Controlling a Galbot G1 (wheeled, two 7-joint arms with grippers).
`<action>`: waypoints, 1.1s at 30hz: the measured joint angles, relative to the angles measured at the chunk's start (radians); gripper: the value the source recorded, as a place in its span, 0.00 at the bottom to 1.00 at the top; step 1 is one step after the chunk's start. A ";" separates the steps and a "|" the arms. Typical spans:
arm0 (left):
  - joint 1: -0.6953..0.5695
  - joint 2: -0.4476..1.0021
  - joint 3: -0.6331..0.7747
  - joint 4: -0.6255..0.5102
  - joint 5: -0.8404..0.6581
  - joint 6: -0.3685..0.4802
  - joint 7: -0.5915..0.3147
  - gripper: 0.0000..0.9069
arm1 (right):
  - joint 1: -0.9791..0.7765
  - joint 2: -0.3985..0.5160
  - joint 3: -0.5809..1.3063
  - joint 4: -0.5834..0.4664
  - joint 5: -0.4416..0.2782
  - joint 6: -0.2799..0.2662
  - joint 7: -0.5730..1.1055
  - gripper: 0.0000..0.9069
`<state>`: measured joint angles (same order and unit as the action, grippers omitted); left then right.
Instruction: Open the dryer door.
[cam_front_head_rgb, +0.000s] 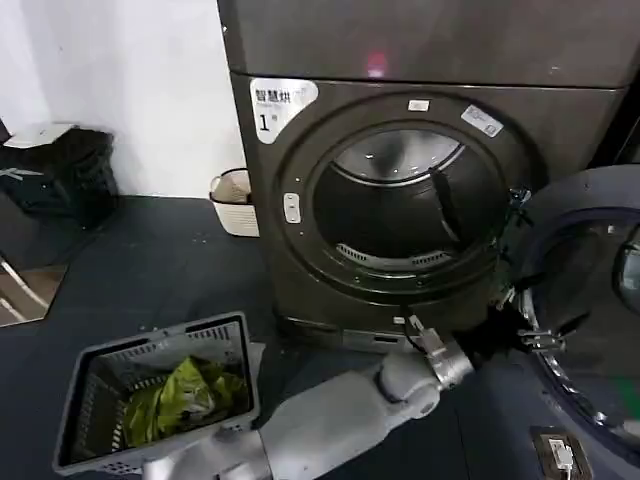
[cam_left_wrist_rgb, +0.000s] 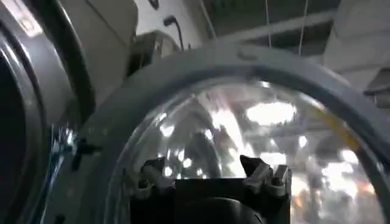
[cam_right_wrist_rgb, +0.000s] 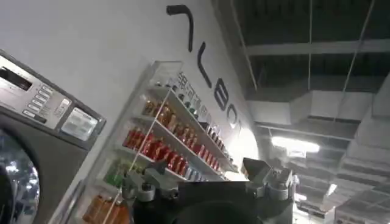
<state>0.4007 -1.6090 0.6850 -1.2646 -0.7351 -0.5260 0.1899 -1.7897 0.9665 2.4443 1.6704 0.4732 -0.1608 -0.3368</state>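
Reaching low across the floor, the left gripper (cam_left_wrist_rgb: 207, 175) sits unclenched just beside the dryer door (cam_front_head_rgb: 590, 300), already swung wide to the drum's right, so any further push risks straining the hinge or knocking the fingers against glass

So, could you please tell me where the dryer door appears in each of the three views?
Head view: the dryer door hangs open at the right edge, beside the drum opening.
Left wrist view: its ring and glass span the middle and right.
Right wrist view: faces a control panel and bottle shelves; the round glass at the edge cannot be tied to this door.
Shared landmark: the dryer's front ring.
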 joint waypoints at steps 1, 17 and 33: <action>0.005 0.000 0.000 -0.015 0.000 0.000 0.000 1.00 | 0.000 -0.001 0.001 0.000 0.000 0.000 0.000 1.00; 0.106 0.447 -0.070 -0.399 0.017 0.110 -0.029 1.00 | 0.042 -0.026 0.044 0.036 -0.075 -0.026 0.004 1.00; 0.172 0.960 -0.180 -0.657 -0.049 0.446 0.042 1.00 | 0.097 -0.026 0.025 0.041 -0.124 0.012 -0.033 1.00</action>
<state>0.5732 -0.6485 0.5053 -1.9216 -0.7838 -0.0799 0.2314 -1.6926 0.9402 2.4697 1.7117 0.3487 -0.1487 -0.3698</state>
